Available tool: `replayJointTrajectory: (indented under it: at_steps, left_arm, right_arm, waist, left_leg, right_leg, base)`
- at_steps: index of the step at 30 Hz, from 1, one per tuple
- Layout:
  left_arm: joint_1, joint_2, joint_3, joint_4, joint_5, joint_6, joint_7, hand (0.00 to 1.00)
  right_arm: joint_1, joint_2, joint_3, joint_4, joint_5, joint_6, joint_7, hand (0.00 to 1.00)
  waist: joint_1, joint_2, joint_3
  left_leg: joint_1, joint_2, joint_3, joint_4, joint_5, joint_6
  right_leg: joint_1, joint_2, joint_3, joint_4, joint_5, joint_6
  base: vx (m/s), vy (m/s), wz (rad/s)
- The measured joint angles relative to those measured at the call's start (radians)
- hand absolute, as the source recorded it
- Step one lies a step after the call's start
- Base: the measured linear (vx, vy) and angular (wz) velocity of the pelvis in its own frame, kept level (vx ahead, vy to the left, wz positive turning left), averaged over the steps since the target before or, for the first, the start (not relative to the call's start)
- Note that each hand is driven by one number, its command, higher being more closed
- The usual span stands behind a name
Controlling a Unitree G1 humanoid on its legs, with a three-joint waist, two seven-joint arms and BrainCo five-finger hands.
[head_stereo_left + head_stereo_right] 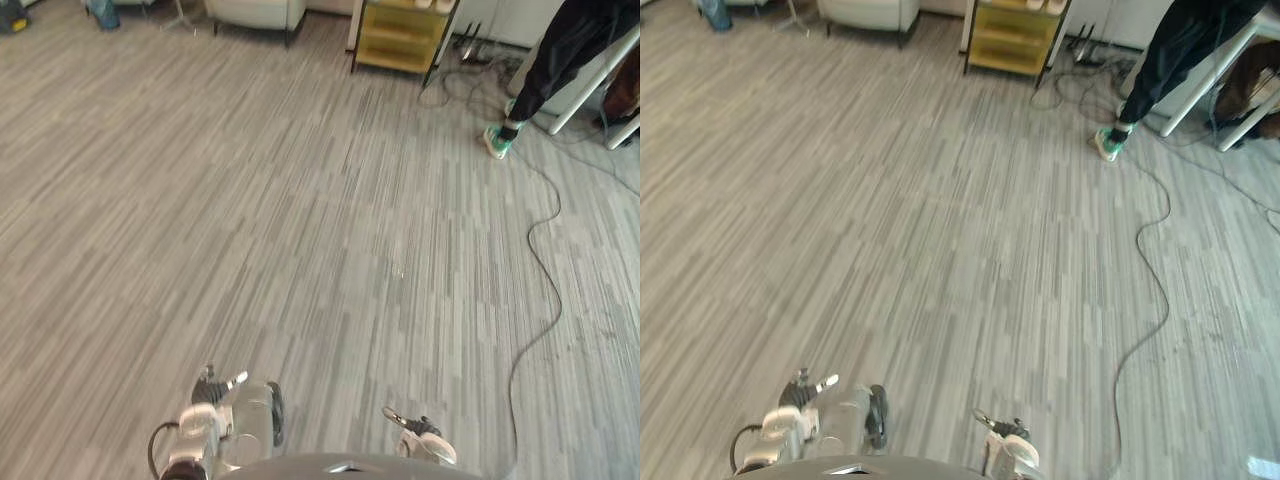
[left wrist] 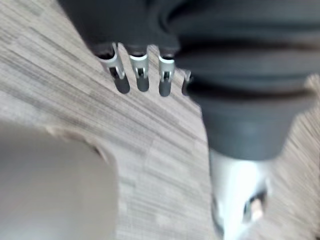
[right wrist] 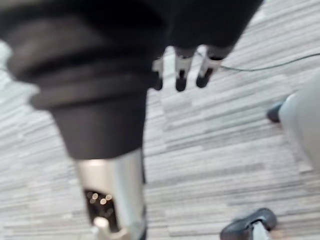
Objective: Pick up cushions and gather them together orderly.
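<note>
While the grey striped carpet floor [image 1: 300,230] stretches wide ahead, the left hand [image 1: 213,390] is seen low at the near edge, left of centre. Its fingers [image 2: 120,80] are held straight and apart above the carpet, and nothing is gripped. The right hand [image 1: 418,430] is seen at the near edge too, a little to the right. Its fingers [image 3: 181,75] are likewise hung loose over the floor, with nothing clasped in them.

At the far side, a yellow wooden shelf unit in a dark frame [image 1: 400,35] is set against the wall. Pale shapes [image 1: 425,4] are perched on its highest shelf in view, and whether they are cushions cannot be told, so small are they. To its left, a cream upholstered seat on dark legs [image 1: 255,12] is placed. At the far right, a person's leg in dark trousers [image 1: 560,50] is planted on the carpet in a teal shoe [image 1: 497,141], just beside slanted white table legs [image 1: 590,85].
</note>
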Motion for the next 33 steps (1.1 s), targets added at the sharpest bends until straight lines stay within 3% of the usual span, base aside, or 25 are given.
replayJointTrajectory:
  at_steps: [1,2,4,6,8,9,12,13,14,15,16,20,22,23,24,26,28,30,33]
  left_arm:
    - [-0.004,0.020,-0.012,0.022,-0.002,0.003,-0.002,0.00]
    - [-0.005,0.027,-0.018,0.042,-0.001,0.013,0.001,0.00]
    - [-0.003,0.024,-0.024,0.053,-0.001,0.021,0.002,0.00]
    - [0.005,0.017,-0.027,0.060,-0.001,0.032,0.001,0.00]
    - [0.007,0.012,-0.026,0.064,-0.001,0.039,0.001,0.00]
    - [0.011,0.005,-0.024,0.068,-0.002,0.039,0.002,0.00]
    - [0.012,-0.002,-0.023,0.071,-0.001,0.039,0.002,0.00]
    - [0.017,-0.006,-0.023,0.071,-0.001,0.038,0.002,0.00]
    - [0.020,-0.020,-0.023,0.071,0.003,0.037,0.003,0.00]
    - [0.021,-0.027,-0.021,0.070,0.015,0.037,0.003,0.00]
    - [0.015,-0.038,-0.004,0.074,0.017,0.037,0.005,0.00]
    - [0.018,-0.087,0.015,0.078,0.031,0.037,0.005,0.00]
    - [0.021,-0.091,0.018,0.082,0.037,0.037,-0.003,0.00]
    - [0.020,-0.091,0.020,0.080,0.037,0.037,-0.006,0.00]
    - [0.021,-0.089,0.026,0.071,0.038,0.036,-0.016,0.00]
    - [0.027,-0.083,0.035,0.065,0.037,0.034,-0.018,0.00]
    - [0.033,-0.074,0.033,0.050,0.037,0.030,-0.018,0.00]
    - [0.033,-0.069,0.024,0.044,0.035,0.025,-0.018,0.00]
    - [0.026,-0.060,-0.008,0.040,0.035,0.015,-0.017,0.00]
  right_arm:
    - [-0.003,0.000,0.001,0.012,-0.005,0.012,0.005,0.00]
    - [0.006,0.000,0.003,0.012,-0.012,0.011,0.006,0.00]
    - [0.020,-0.008,0.001,0.000,-0.014,0.010,0.007,0.00]
    - [0.018,-0.024,0.000,-0.005,-0.017,0.007,0.007,0.00]
    - [0.014,-0.022,-0.003,-0.020,-0.017,0.001,0.009,0.00]
    - [0.013,-0.024,-0.008,-0.037,-0.017,0.001,0.011,0.00]
    - [0.011,-0.022,-0.017,-0.043,-0.016,0.001,0.015,0.00]
    - [0.006,-0.020,-0.024,-0.046,-0.014,0.001,0.014,0.00]
    - [0.002,-0.021,-0.029,-0.055,-0.011,0.002,0.014,0.00]
    - [0.007,-0.023,-0.028,-0.075,-0.009,0.004,0.013,0.00]
    - [0.006,-0.027,-0.028,-0.077,-0.007,0.004,0.014,0.00]
    - [0.002,-0.046,-0.030,-0.087,0.007,0.000,0.014,0.00]
    - [0.009,-0.056,-0.034,-0.079,0.012,0.004,0.013,0.00]
    - [0.013,-0.055,-0.033,-0.079,0.013,0.005,0.013,0.00]
    - [0.029,-0.054,-0.032,-0.078,0.021,0.005,0.013,0.00]
    - [0.038,-0.058,-0.036,-0.075,0.032,0.003,0.011,0.00]
    - [0.048,-0.058,-0.043,-0.060,0.046,0.002,0.008,0.00]
    - [0.052,-0.058,-0.056,-0.036,0.073,0.002,0.003,0.00]
    - [0.045,-0.055,-0.111,-0.002,0.101,0.002,-0.006,0.00]
  waist:
    - [-0.016,-0.022,-0.005]
    - [-0.032,-0.017,-0.002]
    - [-0.036,-0.003,0.007]
    - [-0.037,0.017,0.010]
    - [-0.042,0.024,0.014]
    - [-0.043,0.031,0.020]
    - [-0.051,0.039,0.024]
    - [-0.065,0.041,0.025]
    - [-0.080,0.050,0.025]
    - [-0.082,0.061,0.031]
    - [-0.074,0.075,0.032]
    - [-0.070,0.132,0.019]
    - [-0.079,0.155,0.007]
    - [-0.083,0.155,0.007]
    - [-0.084,0.154,0.008]
    - [-0.080,0.159,0.008]
    - [-0.073,0.156,0.009]
    - [-0.071,0.156,0.009]
    - [-0.059,0.148,0.013]
  left_leg:
    - [0.039,-0.022,0.003,0.009,-0.022,0.008]
    - [0.092,-0.028,0.006,0.013,-0.050,0.013]
    - [0.185,-0.029,0.006,-0.014,-0.055,0.018]
    - [0.319,-0.028,0.000,-0.121,-0.055,0.018]
    - [0.395,-0.027,-0.003,-0.194,-0.055,0.018]
    - [0.452,-0.024,-0.004,-0.240,-0.054,0.016]
    - [0.515,-0.019,-0.007,-0.290,-0.054,0.016]
    - [0.534,-0.014,-0.018,-0.298,-0.058,0.010]
    - [0.570,0.000,-0.051,-0.324,-0.078,-0.023]
    - [0.594,0.014,-0.081,-0.332,-0.104,-0.067]
    - [0.619,0.032,-0.110,-0.333,-0.111,-0.077]
    - [0.596,0.082,-0.158,-0.221,-0.090,-0.107]
    - [0.508,0.132,-0.217,0.029,-0.027,-0.133]
    - [0.474,0.140,-0.231,0.111,0.016,-0.133]
    - [0.388,0.168,-0.238,0.304,0.072,-0.146]
    - [0.289,0.205,-0.194,0.508,0.062,-0.127]
    - [0.224,0.224,-0.147,0.577,0.043,-0.096]
    - [0.160,0.220,-0.112,0.550,0.025,-0.090]
    - [0.105,0.210,-0.063,0.330,-0.038,-0.109]
  right_leg:
    - [-0.083,-0.013,0.020,0.211,0.056,0.090]
    - [-0.143,-0.013,-0.004,0.373,0.071,0.104]
    - [-0.217,-0.027,-0.077,0.508,0.057,0.067]
    - [-0.309,-0.049,-0.189,0.533,0.003,-0.042]
    - [-0.360,-0.062,-0.259,0.448,-0.034,-0.079]
    - [-0.370,-0.063,-0.305,0.332,-0.061,-0.105]
    - [-0.398,-0.038,-0.335,0.050,-0.073,-0.134]
    - [-0.402,-0.022,-0.326,-0.093,-0.043,-0.144]
    - [-0.411,0.007,-0.263,-0.316,0.050,-0.138]
    - [-0.403,0.028,-0.243,-0.372,0.182,-0.131]
    - [-0.394,0.045,-0.250,-0.338,0.215,-0.150]
    - [-0.419,0.070,-0.274,-0.186,0.071,-0.182]
    - [-0.346,0.105,-0.307,-0.197,0.014,-0.198]
    - [-0.322,0.109,-0.312,-0.209,0.006,-0.202]
    - [-0.262,0.119,-0.324,-0.248,-0.004,-0.209]
    - [-0.173,0.139,-0.321,-0.315,-0.020,-0.224]
    - [-0.102,0.147,-0.309,-0.368,-0.023,-0.220]
    - [-0.040,0.145,-0.295,-0.424,-0.020,-0.216]
    - [0.023,0.119,-0.255,-0.483,0.012,-0.168]
  base:
    - [0.41,0.090,0.10]
    - [0.53,0.110,0.09]
    - [0.47,0.101,0.00]
    - [0.43,0.065,-0.11]
    - [0.40,-0.001,0.00]
    - [0.34,-0.040,0.02]
    - [0.30,-0.082,0.09]
    - [0.49,-0.227,0.56]
    - [0.61,-0.307,0.80]
    - [0.67,-0.344,0.70]
    - [0.49,-0.261,0.34]
    - [0.44,-0.241,0.03]
    - [0.40,-0.188,0.16]
    - [0.37,-0.156,0.27]
    - [0.34,-0.128,0.17]
    - [0.31,-0.088,0.04]
    - [0.21,-0.001,-0.11]
    - [0.33,0.079,-0.23]
    - [0.30,0.182,-0.40]
